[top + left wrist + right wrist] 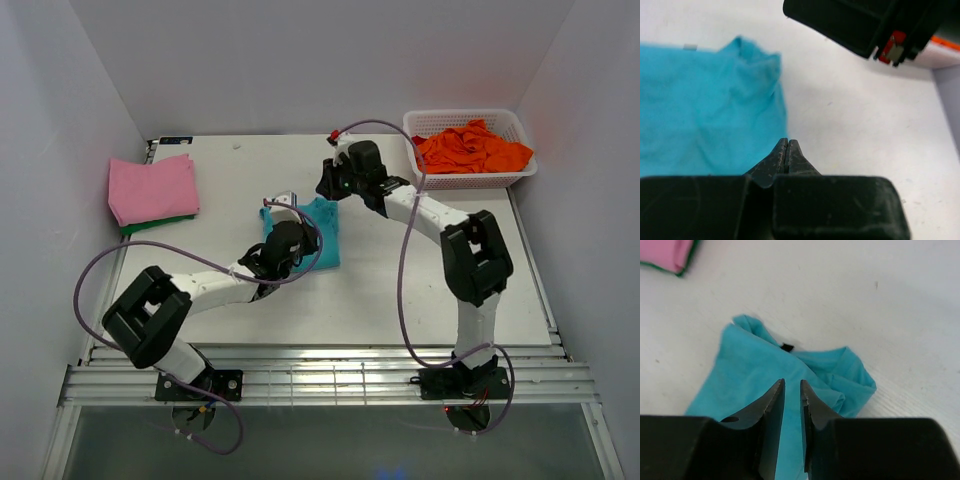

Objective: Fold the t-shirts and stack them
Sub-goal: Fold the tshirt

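A teal t-shirt lies partly folded and bunched in the middle of the table. It also shows in the left wrist view and in the right wrist view. My left gripper hovers at the shirt's right edge; in its wrist view the gripper is shut with nothing between its jaws. My right gripper hovers over the shirt's far end; in its wrist view the gripper has its jaws a little apart and empty. A folded pink shirt lies on a green one at the back left.
A white basket holding orange shirts stands at the back right. White walls close the table on the left, back and right. The right arm's black body hangs just beyond my left gripper.
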Controlling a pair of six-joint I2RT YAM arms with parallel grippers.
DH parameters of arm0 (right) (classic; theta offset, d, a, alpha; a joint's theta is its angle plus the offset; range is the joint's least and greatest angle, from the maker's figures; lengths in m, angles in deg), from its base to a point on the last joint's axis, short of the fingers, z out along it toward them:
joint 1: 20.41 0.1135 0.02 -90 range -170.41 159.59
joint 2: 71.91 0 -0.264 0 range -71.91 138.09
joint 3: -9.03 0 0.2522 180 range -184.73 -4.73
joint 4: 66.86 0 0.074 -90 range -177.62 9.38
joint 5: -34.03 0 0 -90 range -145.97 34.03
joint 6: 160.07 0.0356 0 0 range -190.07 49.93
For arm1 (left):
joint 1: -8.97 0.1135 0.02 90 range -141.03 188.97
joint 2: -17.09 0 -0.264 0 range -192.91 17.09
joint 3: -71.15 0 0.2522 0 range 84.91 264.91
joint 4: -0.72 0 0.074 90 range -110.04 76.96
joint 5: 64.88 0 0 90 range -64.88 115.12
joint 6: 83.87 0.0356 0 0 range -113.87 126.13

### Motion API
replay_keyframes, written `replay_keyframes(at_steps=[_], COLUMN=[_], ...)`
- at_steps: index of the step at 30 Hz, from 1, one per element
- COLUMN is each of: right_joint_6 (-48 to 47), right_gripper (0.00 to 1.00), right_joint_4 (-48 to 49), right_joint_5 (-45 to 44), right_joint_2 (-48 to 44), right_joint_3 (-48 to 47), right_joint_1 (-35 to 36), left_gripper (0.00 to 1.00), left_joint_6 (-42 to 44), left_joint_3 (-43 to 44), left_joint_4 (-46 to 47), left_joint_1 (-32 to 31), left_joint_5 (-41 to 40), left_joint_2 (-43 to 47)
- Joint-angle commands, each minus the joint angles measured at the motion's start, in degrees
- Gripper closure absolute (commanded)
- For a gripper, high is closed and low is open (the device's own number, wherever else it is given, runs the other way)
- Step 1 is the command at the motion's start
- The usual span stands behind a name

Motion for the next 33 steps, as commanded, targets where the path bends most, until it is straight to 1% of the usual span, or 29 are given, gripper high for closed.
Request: replay_keyframes(at_steps=[1, 4, 8, 9, 11, 12, 13, 14, 15, 16, 17, 19, 21, 24, 28, 33], right_joint_6=[-1.9, -1.6, -0.2, 0.7, 2.0, 2.4, 3.1, 3.2, 3.3, 3.3, 3.4, 4.1, 5.3, 6.7, 7.7, 8.5], right_gripper=[0.74, 0.74, 0.74, 0.74, 0.74, 0.73, 0.66, 0.63, 0.62, 0.59, 0.59, 0.59, 0.59, 0.6, 0.61, 0.63], right_joint_4=[7.2, 7.7, 8.6, 8.7, 8.9, 9.1, 9.1, 9.2, 9.3, 9.6, 9.9, 10.8, 11.5, 12.6, 8.5, 1.3], right_joint_5=[0.2, 0.4, 2.2, 2.9, 4.3, 6.2, 7.1, 7.6, 8.3, 8.7, 9.3, 10.3, 12.5, 13.5, 12.8, 9.3], right_joint_2=[-9.4, -12.8, -14.0, -13.8, -13.4, -13.3, -13.2, -12.9, -12.8, -12.7, -12.6, -12.1, -11.2, -9.1, -3.9, 0.1], right_joint_3=[3.6, 8.8, 14.1, 14.6, 15.7, 16.6, 16.9, 17.3, 18.1, 18.3, 18.7, 19.2, 19.4, 19.4, 16.0, 13.1], right_joint_1=[0.6, 1.2, 2.0, 2.2, 2.5, 2.6, 2.7, 3.0, 3.2, 3.4, 3.5, 3.5, 3.6, 4.0, 4.4, 4.9], left_gripper=[1.0, 0.96, 0.97, 0.99, 0.99, 0.99, 0.93, 0.87, 0.77, 0.45, 0.36, 0.28, 0.26, 0.26, 0.25, 0.25], left_joint_6=[6.8, 8.5, 9.9, 9.7, 9.2, 8.6, 7.9, 7.4, 6.1, 5.3, 4.5, 3.7, 4.0, 4.1, 4.1, 3.9], left_joint_3=[4.2, 3.8, 1.9, 1.6, 0.6, 0.3, 0.0, -1.3, -2.1, -3.0, -4.1, -6.3, -7.5, -8.6, -8.9, -8.9], left_joint_4=[0.7, 0.4, -0.1, -0.3, -0.9, -1.3, -2.4, -2.5, -2.5, -2.5, -2.5, -2.5, -2.6, -2.8, -2.7, -1.9], left_joint_1=[-0.1, -0.1, 0.3, 1.2, 2.2, 3.7, 4.5, 5.4, 7.2, 8.2, 9.2, 11.8, 13.6, 14.9, 16.3, 17.7], left_joint_5=[-1.1, -3.8, -7.9, -7.5, -6.1, -5.0, -3.7, -2.4, 0.2, 1.2, 2.1, 3.5, 3.7, 4.0, 6.7, 7.8], left_joint_2=[6.0, 8.2, 7.1, 5.5, 3.9, 3.2, 2.5, 2.4, 2.4, 3.4, 4.0, 5.3, 6.5, 7.5, 7.0, 4.3])
